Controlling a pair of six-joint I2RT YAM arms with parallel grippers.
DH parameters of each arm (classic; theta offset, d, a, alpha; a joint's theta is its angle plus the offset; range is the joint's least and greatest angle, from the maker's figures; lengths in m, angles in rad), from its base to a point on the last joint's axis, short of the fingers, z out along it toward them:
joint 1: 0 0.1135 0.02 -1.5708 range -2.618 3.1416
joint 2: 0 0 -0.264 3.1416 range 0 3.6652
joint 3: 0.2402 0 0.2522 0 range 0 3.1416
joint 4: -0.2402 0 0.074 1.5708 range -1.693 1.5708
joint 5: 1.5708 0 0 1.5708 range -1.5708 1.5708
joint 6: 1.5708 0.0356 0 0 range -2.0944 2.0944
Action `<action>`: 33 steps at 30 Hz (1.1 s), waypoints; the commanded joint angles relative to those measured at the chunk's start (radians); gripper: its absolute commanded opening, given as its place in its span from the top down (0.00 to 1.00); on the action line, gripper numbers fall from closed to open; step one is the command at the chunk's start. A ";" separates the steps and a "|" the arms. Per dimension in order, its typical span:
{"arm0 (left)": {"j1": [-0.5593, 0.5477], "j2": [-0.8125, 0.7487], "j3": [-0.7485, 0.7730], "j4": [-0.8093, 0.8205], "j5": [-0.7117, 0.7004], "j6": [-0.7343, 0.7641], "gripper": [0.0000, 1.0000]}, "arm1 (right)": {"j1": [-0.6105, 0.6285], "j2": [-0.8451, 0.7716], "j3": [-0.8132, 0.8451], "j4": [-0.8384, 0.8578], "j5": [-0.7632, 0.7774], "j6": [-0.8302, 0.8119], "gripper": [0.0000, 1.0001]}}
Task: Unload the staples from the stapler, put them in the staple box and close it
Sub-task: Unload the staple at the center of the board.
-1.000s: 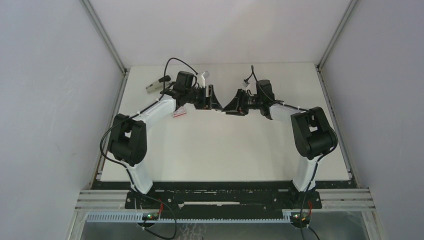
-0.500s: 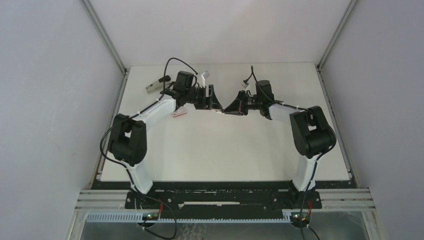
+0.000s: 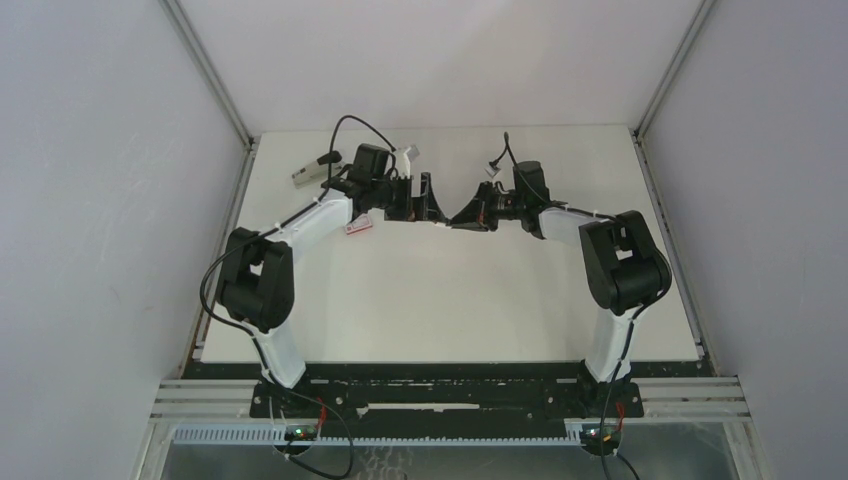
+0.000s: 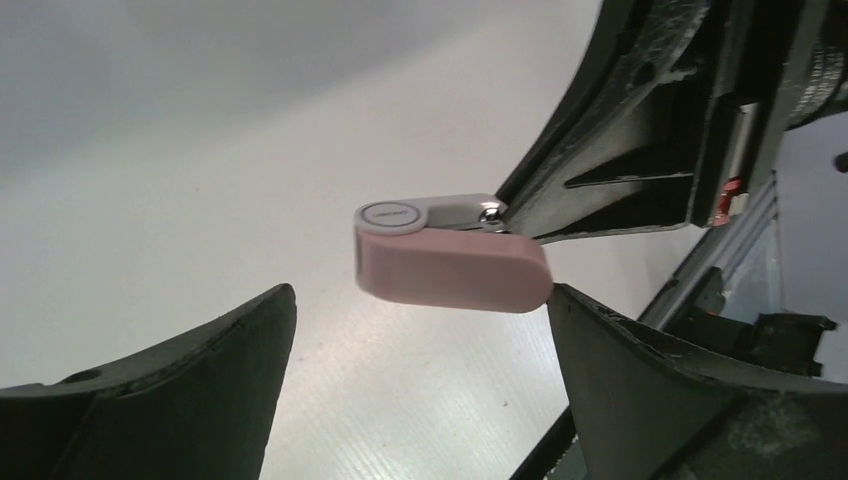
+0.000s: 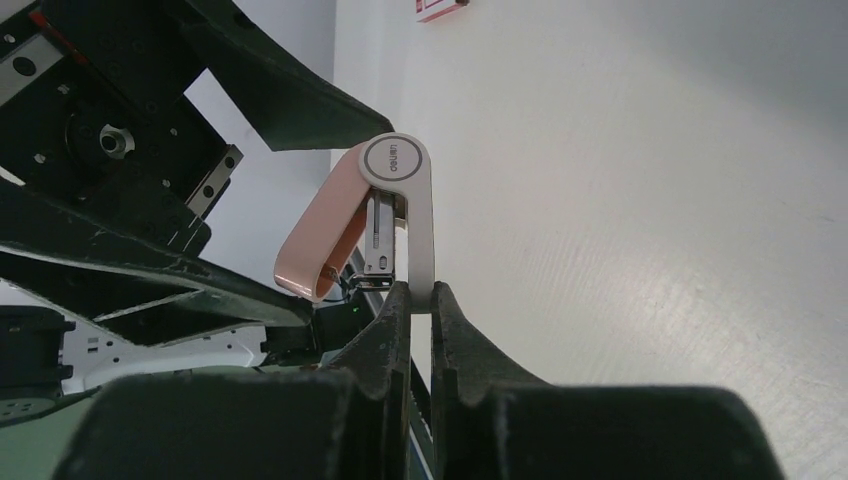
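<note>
The stapler is hinged open in the air: its pink cover swings away from the white base, and the metal magazine shows between them. My right gripper is shut on the end of the white base. In the left wrist view the pink cover hangs just ahead of my left gripper, which is open wide and holds nothing. Its right fingertip sits at the cover's end. In the top view both grippers meet at mid-back of the table. The staples are not visible.
A small pink-and-white box lies on the white table beside the left forearm, and it also appears in the right wrist view. A grey-white object rests near the back left corner. Walls close in the table on three sides.
The right gripper has closed on the stapler's white base. The left gripper's jaws have spread wide off the pink cover. Both arms stay nearly in place.
</note>
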 commanded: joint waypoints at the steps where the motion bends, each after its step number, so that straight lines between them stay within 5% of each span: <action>1: -0.004 -0.007 0.060 -0.057 -0.097 0.087 0.00 | -0.008 -0.024 0.038 -0.028 0.025 -0.032 1.00; 33: -0.110 0.130 0.261 -0.233 -0.277 0.179 0.08 | 0.013 0.014 0.096 -0.212 0.147 -0.157 1.00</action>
